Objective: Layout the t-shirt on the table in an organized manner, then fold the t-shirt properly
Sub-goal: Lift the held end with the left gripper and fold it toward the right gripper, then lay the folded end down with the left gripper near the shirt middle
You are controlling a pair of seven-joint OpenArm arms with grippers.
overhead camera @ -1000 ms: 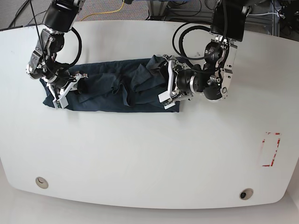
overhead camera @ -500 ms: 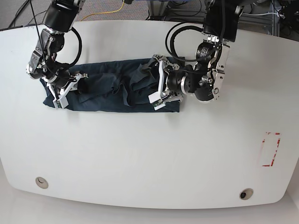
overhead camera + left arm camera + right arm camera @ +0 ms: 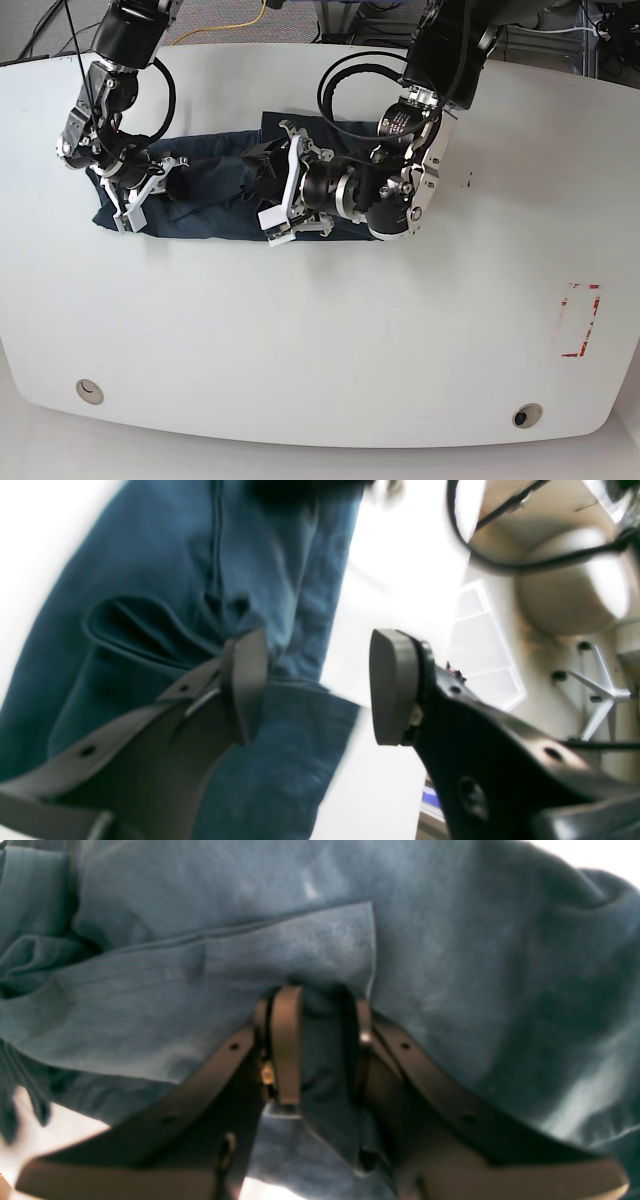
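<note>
The left tool (image 3: 276, 186) has swept along the navy t-shirt (image 3: 210, 195) toward the right tool (image 3: 143, 192) since a second ago, its jaws spread wide, seemingly holding nothing. The right tool stays clamped on a fold at the far end. The shirt lies bunched lengthwise on the surface (image 3: 320, 340), so spreading remains unfinished.

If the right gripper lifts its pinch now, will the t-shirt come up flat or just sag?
Likely sag: the t-shirt lies in soft folds and wrinkles, so it looks floppy. The right gripper pinches only a small bunch of cloth, so the rest would probably hang and drag. The left gripper is open, so that end appears unsupported.
</note>
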